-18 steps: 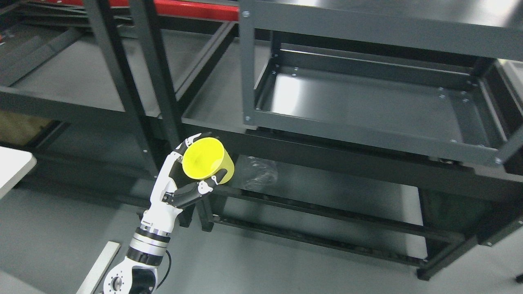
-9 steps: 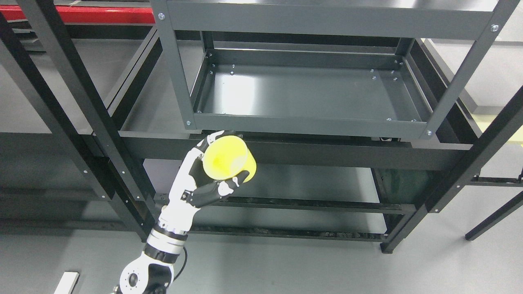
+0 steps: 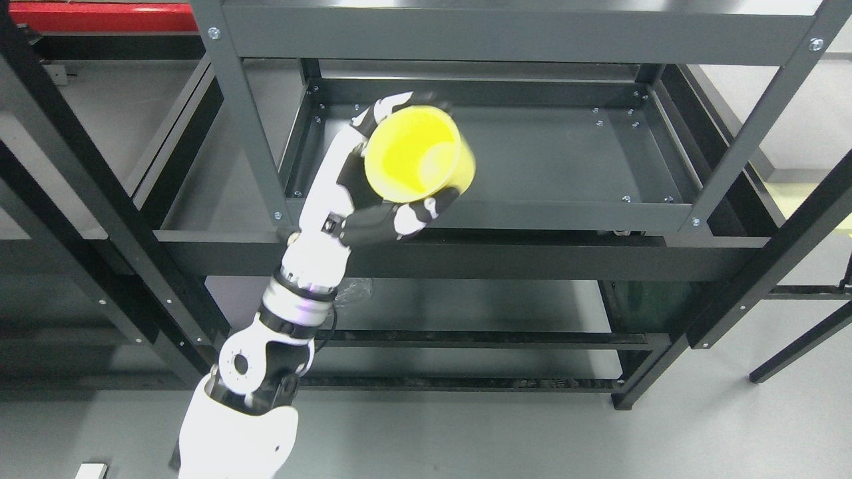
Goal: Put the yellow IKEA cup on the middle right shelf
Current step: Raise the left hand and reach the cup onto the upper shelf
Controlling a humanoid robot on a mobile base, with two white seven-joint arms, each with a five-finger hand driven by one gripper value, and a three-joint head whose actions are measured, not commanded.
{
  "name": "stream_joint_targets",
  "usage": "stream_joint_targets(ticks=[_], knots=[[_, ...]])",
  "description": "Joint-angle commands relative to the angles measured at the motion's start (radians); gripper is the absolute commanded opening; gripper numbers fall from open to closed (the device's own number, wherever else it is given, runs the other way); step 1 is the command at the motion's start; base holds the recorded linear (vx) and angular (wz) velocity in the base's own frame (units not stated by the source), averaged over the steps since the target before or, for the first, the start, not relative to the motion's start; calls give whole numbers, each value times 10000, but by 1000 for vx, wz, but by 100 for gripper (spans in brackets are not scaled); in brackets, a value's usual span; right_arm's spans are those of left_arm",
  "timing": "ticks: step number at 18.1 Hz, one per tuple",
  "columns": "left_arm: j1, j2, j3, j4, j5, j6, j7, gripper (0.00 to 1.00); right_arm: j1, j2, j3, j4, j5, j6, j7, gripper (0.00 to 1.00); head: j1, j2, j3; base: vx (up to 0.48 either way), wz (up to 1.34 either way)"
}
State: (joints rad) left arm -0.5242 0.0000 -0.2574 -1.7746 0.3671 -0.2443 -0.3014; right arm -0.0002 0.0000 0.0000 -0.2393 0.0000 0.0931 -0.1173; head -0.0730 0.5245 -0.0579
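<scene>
The middle shelf tray (image 3: 572, 159), in the upper centre of the frame, lies bare to the right of the left hand (image 3: 373, 193), which holds the yellow cup (image 3: 416, 156) above the tray's left half. Entry from the front is bounded by 2 grey uprights: the left post (image 3: 239, 113) at upper left and the right post (image 3: 752, 126) slanting down from the upper right corner. The top rail (image 3: 519, 30) closes the opening from above; the tray's raised front lip (image 3: 532, 214) and the dark crossbeam (image 3: 466, 256) just below it bar the way from beneath. Below the beam, the lower shelf (image 3: 479, 309) shows open space at centre frame.
</scene>
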Motion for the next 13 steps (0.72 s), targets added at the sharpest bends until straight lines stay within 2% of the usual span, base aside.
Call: stream_joint_targets(ticks=[1, 2, 5, 7, 13], knots=[[-2898, 174, -1858, -2, 697, 661, 266, 0, 140, -175, 169, 0, -245, 5, 7, 100, 0, 0, 0, 70, -61], [-3283, 174, -1874, 13, 989, 800, 572, 0, 140, -175, 169, 0, -245, 5, 7, 99, 0, 0, 0, 70, -61], [-4404, 174, -1737, 89, 1161, 1734, 2685, 0, 140, -175, 169, 0, -245, 5, 7, 99, 0, -1, 0, 59, -33], [-4926, 174, -1523, 410, 1207, 2683, 3654, 0, 140, -175, 169, 0, -245, 5, 7, 99, 0, -1, 0, 77, 0], [-6658, 174, -603, 2586, 2647, 6135, 4592, 0, 140, -175, 169, 0, -245, 5, 7, 99, 0, -2, 0, 92, 1]])
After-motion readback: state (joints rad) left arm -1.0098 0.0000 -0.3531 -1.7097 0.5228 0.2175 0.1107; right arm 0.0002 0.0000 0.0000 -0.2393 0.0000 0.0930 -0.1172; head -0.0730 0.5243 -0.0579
